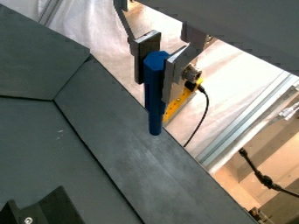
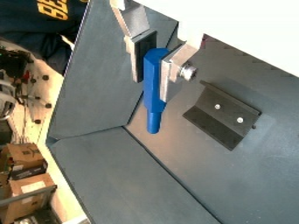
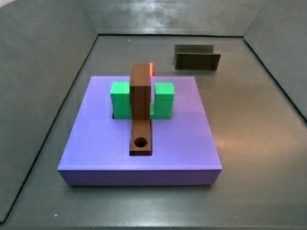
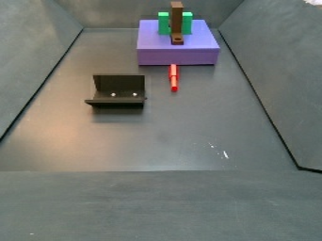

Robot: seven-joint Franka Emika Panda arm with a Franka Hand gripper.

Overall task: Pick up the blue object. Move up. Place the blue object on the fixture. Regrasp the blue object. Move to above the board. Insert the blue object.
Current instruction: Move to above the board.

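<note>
- Gripper [image 1: 163, 54]: silver plates, dark pads.
- Peg [image 1: 155, 92] between them: plain blue.
- Board [image 3: 142, 151]: purple.
- Block [image 3: 121, 101]: green.
- Bar [image 3: 142, 115]: brown.
- Stick [image 4: 174, 78]: red.
- Fixture [image 4: 116, 92]: dark.
- Floor [image 4: 189, 132]: grey.

Floor [image 4: 164, 132]: dark grey, walled | Fixture [image 4: 117, 91]: standing on floor, well apart from board | Purple board [image 4: 178, 47]: resting on floor | Red piece [image 4: 174, 77]: flat on floor, beside board | Gripper [image 1: 163, 59]: raised above floor.

Only one marking shows: yellow characters on a dark cloth [image 2: 52, 10] beyond the enclosure wall in a wrist view, cut off and not surely readable. The gripper [image 2: 153, 51], its jaws around the blue object [image 2: 153, 87], bears no lettering.
</note>
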